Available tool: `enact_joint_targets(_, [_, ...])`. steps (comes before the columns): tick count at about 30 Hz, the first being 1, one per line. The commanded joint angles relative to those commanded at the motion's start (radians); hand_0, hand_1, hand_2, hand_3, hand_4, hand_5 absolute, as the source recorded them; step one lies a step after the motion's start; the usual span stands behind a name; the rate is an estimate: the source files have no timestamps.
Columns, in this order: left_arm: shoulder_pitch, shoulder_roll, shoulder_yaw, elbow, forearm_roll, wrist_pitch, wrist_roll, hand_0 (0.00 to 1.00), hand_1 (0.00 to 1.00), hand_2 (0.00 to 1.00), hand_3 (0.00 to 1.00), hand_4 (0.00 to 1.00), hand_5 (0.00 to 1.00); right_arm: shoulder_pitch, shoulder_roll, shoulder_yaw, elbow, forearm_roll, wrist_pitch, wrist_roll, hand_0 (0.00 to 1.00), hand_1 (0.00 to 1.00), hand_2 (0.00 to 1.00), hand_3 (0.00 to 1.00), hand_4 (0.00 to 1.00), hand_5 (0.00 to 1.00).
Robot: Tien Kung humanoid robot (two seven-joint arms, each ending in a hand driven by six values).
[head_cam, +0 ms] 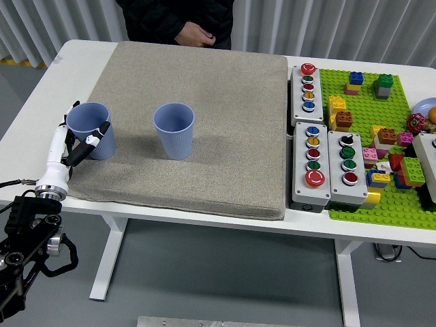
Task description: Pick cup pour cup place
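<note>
Two light blue cups stand upright on the grey mat [218, 122]. The left cup [87, 121] is near the mat's left edge and the second cup [174, 128] stands about a cup's width to its right. My left hand [80, 139] comes in from the lower left, its white wrist pointing at the left cup. Its fingers [94, 138] are spread loosely around the cup's lower left side, one black finger lying across the cup's front. The cup rests on the mat. My right arm is out of view.
A person in dark clothes stands at the far edge, hands [194, 33] held together above the table. Right of the mat are three button boxes [320, 160] and a green baseplate [381, 136] with several bricks.
</note>
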Motion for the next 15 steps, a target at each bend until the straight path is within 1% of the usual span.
enact_joint_targets(6, [0.051, 0.007, -0.036, -0.060, 0.027, 0.000, 0.004, 0.859, 0.853, 0.998, 0.998, 0.998, 0.628, -0.003, 0.000, 0.003, 0.000, -0.002, -0.001, 0.000, 0.724, 0.690, 0.737, 0.701, 0.312, 0.292])
enact_joint_targets(11, [0.079, 0.012, -0.075, -0.103, 0.045, 0.002, 0.012, 0.860, 0.852, 0.998, 0.998, 0.998, 0.633, -0.006, 0.000, 0.006, 0.000, -0.009, 0.000, -0.001, 0.724, 0.690, 0.737, 0.700, 0.311, 0.289])
enact_joint_targets(13, [0.090, 0.012, -0.103, -0.137, 0.048, 0.007, 0.023, 0.860, 0.852, 0.998, 0.998, 0.998, 0.633, -0.006, 0.000, 0.006, 0.000, -0.010, 0.000, -0.001, 0.724, 0.690, 0.737, 0.700, 0.311, 0.289])
enact_joint_targets(14, [0.096, 0.015, -0.129, -0.175, 0.046, 0.021, 0.034, 0.860, 0.852, 0.998, 0.998, 0.998, 0.633, -0.007, 0.000, 0.005, 0.000, -0.007, 0.000, 0.000, 0.724, 0.690, 0.737, 0.700, 0.311, 0.289])
enact_joint_targets(15, [0.097, 0.015, -0.136, -0.191, 0.046, 0.023, 0.037, 0.837, 0.813, 0.970, 0.998, 0.998, 0.698, -0.008, 0.000, 0.005, 0.000, -0.007, -0.001, 0.000, 0.724, 0.690, 0.736, 0.700, 0.311, 0.288])
